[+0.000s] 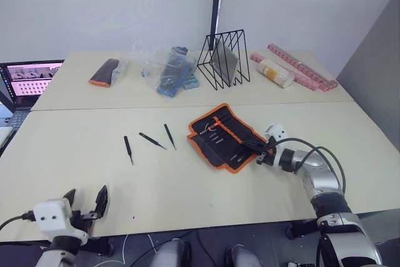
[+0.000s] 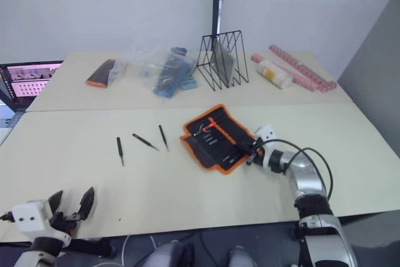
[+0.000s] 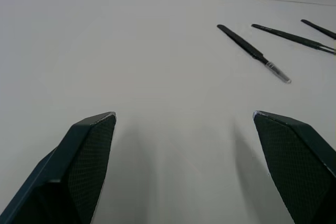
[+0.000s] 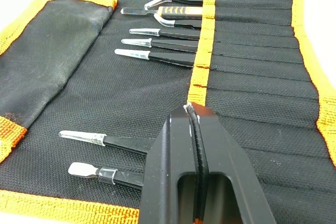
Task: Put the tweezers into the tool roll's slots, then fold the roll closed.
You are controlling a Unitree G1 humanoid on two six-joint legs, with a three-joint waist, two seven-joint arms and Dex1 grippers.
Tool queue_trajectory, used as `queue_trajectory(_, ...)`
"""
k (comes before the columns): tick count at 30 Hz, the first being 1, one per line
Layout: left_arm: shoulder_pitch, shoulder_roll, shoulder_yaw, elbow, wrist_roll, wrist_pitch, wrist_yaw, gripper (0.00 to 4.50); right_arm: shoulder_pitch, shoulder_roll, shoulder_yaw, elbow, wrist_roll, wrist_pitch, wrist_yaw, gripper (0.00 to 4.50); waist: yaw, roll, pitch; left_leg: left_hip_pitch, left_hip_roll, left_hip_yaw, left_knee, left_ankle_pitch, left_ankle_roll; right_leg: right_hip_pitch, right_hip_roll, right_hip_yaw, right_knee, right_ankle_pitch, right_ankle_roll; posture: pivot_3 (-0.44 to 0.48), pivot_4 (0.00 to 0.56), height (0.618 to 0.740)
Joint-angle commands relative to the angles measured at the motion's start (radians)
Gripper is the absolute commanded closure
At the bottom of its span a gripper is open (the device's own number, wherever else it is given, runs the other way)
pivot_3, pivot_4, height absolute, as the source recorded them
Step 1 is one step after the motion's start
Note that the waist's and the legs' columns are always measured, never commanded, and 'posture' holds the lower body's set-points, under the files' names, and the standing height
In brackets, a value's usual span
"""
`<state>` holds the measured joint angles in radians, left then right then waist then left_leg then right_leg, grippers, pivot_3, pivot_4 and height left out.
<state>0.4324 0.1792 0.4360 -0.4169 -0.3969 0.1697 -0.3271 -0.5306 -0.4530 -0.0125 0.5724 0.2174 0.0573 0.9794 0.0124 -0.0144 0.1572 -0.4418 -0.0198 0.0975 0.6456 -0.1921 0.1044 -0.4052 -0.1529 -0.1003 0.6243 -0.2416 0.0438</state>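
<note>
The tool roll (image 1: 224,136) lies unfolded right of the table's centre, black fabric with orange binding. Several capped tools sit in its slots (image 4: 157,43). My right gripper (image 4: 191,116) hovers over the roll's near-right part, shut and empty. Three loose tweezers (image 1: 128,149), (image 1: 152,141), (image 1: 169,136) lie on the table left of the roll. My left gripper (image 1: 87,207) is open and empty, low over the table's front left edge, with the loose tweezers (image 3: 252,50) ahead of it.
At the back stand a black wire rack (image 1: 224,59), clear plastic bags (image 1: 167,70), a small black-and-orange pouch (image 1: 105,72) and pink rolls (image 1: 300,67). A monitor (image 1: 28,79) sits off the table's left edge. A seam (image 1: 125,108) runs between the two tabletops.
</note>
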Motion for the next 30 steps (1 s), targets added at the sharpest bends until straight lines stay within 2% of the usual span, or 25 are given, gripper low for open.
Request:
queue_trajectory(1,-0.06,0.017,-0.049,-0.096,-0.013,0.121,0.077,0.06,0.011,0.005,0.007,0.037,-0.016,0.008,-0.008,4.5,0.0,0.0,0.0,0.0,0.0,0.0,0.0,0.0,0.0,0.0,0.0,0.0,0.0,0.0,0.0,0.0,0.15,0.704)
queue_trajectory(7,-0.185,0.002,-0.112,-0.15,-0.004,0.28,0.197,0.06,0.007,0.004,0.008,0.033,-0.018,0.008,-0.01,4.5,-0.001,0.0,0.0,0.0,0.0,0.0,0.0,0.0,-0.001,0.0,0.001,0.0,0.0,0.005,-0.007,0.0,0.15,0.704)
queue_trajectory(17,-0.356,-0.041,-0.205,-0.046,0.118,0.471,0.392,0.06,0.014,0.003,0.013,-0.008,-0.016,0.031,-0.019,4.5,0.0,0.0,0.0,0.0,0.0,0.001,0.0,0.001,-0.002,0.0,0.002,-0.001,0.001,0.006,-0.006,0.0,0.15,0.704)
queue_trajectory(21,-0.418,-0.07,-0.241,-0.023,0.156,0.556,0.454,1.17,0.021,0.0,0.012,-0.026,-0.014,0.042,-0.024,4.5,0.004,0.001,0.0,0.001,0.0,0.001,0.0,0.002,-0.003,0.0,0.002,-0.001,0.002,0.006,-0.006,0.0,0.15,0.704)
queue_trajectory(25,-0.456,-0.092,-0.246,-0.001,0.178,0.583,0.474,2.55,0.026,0.0,0.012,-0.039,-0.013,0.05,-0.027,4.5,0.009,0.001,-0.001,0.001,0.0,0.0,0.0,0.002,-0.003,0.0,0.001,-0.001,0.002,0.007,-0.006,0.0,0.15,0.704)
queue_trajectory(30,-0.509,-0.092,-0.229,0.052,0.205,0.586,0.491,4.03,0.033,-0.001,0.014,-0.05,-0.013,0.057,-0.028,4.5,0.012,0.001,-0.001,0.001,0.0,0.001,0.0,0.002,-0.003,0.0,0.001,-0.001,0.002,0.007,-0.006,0.0,0.15,0.704)
